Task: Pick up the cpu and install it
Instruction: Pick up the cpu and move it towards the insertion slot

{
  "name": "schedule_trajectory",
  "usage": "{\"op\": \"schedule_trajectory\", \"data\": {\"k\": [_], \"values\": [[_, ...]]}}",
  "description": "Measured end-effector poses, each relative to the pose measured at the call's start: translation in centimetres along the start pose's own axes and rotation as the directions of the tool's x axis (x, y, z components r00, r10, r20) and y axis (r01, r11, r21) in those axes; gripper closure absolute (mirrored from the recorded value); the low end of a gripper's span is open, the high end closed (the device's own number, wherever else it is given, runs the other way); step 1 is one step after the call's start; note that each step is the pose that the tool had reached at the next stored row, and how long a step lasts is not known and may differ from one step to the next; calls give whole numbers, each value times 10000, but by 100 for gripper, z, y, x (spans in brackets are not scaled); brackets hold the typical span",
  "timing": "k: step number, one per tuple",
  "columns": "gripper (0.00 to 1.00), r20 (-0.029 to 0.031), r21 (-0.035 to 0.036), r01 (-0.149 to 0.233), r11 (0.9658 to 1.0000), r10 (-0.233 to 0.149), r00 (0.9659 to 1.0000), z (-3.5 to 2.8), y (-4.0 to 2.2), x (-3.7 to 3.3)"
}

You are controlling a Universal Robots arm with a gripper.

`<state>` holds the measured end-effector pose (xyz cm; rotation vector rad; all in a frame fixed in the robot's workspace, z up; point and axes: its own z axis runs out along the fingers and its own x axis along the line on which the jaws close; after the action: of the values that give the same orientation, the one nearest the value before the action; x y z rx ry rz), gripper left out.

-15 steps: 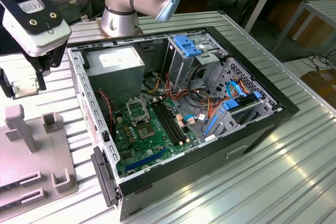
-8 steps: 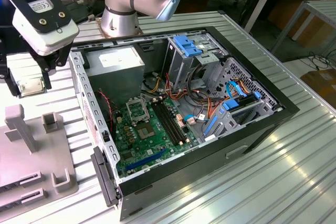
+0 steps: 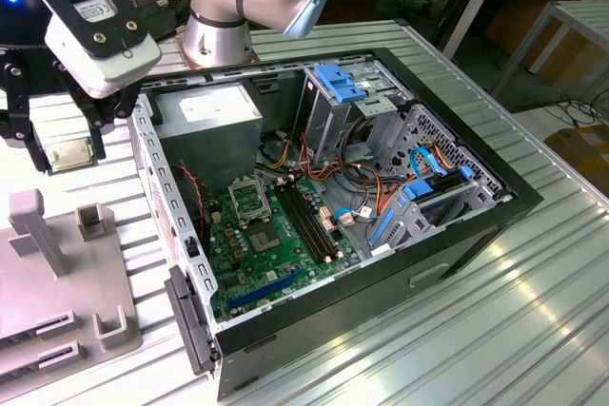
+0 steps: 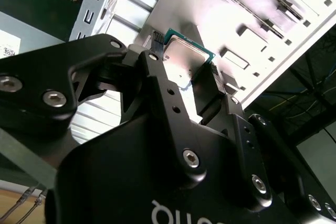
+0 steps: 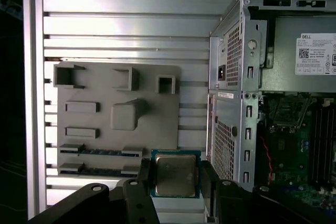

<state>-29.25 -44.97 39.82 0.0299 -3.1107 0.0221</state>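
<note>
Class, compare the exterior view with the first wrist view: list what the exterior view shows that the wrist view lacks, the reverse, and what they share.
Exterior view: the silver robot arm base, blue plastic drive brackets and coloured cables inside the open black computer case. First wrist view: the black power socket on the case's perforated metal rear wall. Shared: the small silvery square cpu held in the black gripper, the grey fixture plate and the green motherboard.
</note>
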Motion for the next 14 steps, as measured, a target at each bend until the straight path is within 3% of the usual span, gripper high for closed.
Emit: {"op": "schedule_trajectory", "data": {"k": [14], "values": [[53, 0, 0, 1, 10000, -1, 10000, -5, -7, -184]]}}
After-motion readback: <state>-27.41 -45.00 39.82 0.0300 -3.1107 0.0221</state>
